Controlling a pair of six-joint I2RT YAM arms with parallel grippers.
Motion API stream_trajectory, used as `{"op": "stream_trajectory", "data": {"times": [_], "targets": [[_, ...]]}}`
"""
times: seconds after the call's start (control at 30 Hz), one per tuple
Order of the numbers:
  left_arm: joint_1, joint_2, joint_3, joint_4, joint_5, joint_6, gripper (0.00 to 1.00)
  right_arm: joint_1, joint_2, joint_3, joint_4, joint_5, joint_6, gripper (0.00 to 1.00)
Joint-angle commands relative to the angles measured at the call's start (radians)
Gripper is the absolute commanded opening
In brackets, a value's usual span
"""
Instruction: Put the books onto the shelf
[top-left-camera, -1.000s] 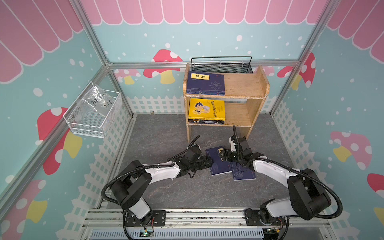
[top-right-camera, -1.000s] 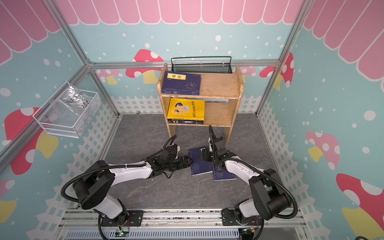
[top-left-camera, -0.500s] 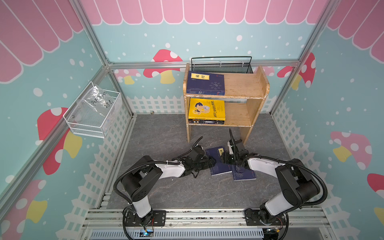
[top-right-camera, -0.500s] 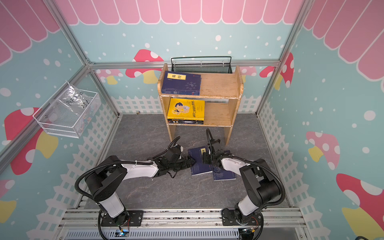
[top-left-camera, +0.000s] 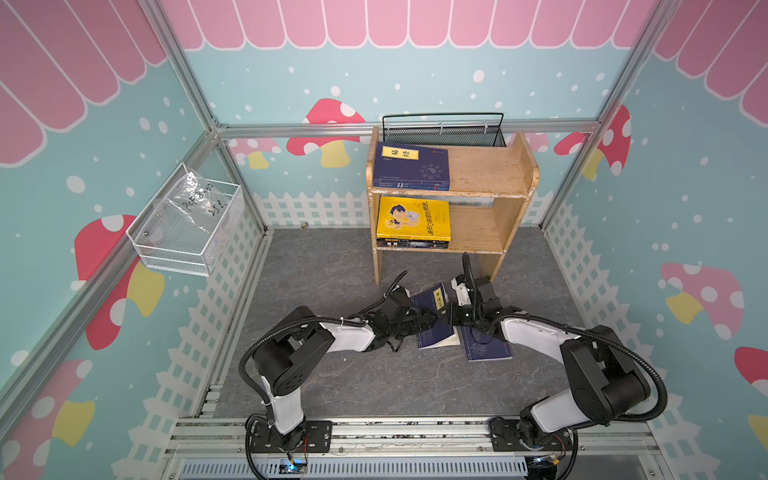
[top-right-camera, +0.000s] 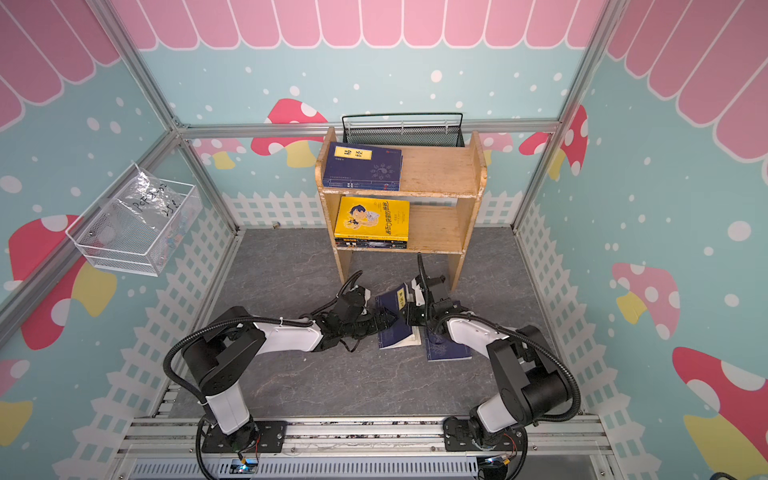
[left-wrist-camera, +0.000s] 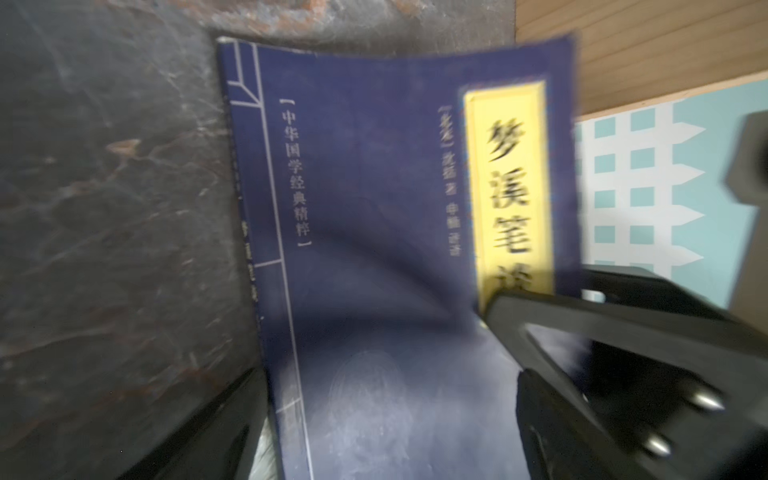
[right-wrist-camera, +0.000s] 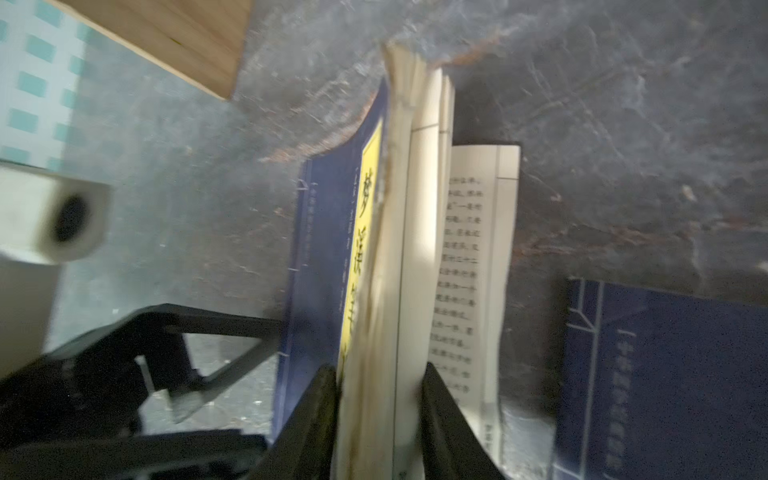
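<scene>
Right wrist view: right claw clamped on the raised page edge of navy book, cover curling. Left claw spread wide, straddling its spine side. Flat beside it on tabletop: second navy book, in front of shelf.

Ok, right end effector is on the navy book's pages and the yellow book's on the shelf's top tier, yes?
No: the yellow book lies on the shelf's lower tier, as both top views show. The right end effector does clamp the navy book's pages.
</scene>
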Motion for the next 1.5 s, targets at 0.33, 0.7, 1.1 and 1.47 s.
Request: {"op": "stream_trajectory", "data": {"times": [0.33,0.7,1.1,1.47], "targets": [[0.001,0.002,-0.02,0.049,0.036,-0.043,0.95,0.015,-0.055,-0.012,-0.021,-0.052,0.064,0.2],[0.007,0.007,-0.014,0.045,0.041,-0.045,0.94,0.015,-0.102,0.028,-0.125,0.005,0.058,0.24],[0.011,0.014,-0.01,0.057,0.051,-0.053,0.94,0.017,-0.103,0.033,-0.169,0.053,0.084,0.22],[0.028,-0.015,-0.035,0.081,0.063,-0.059,0.94,0.018,-0.112,0.045,-0.211,0.136,0.078,0.05]]}}
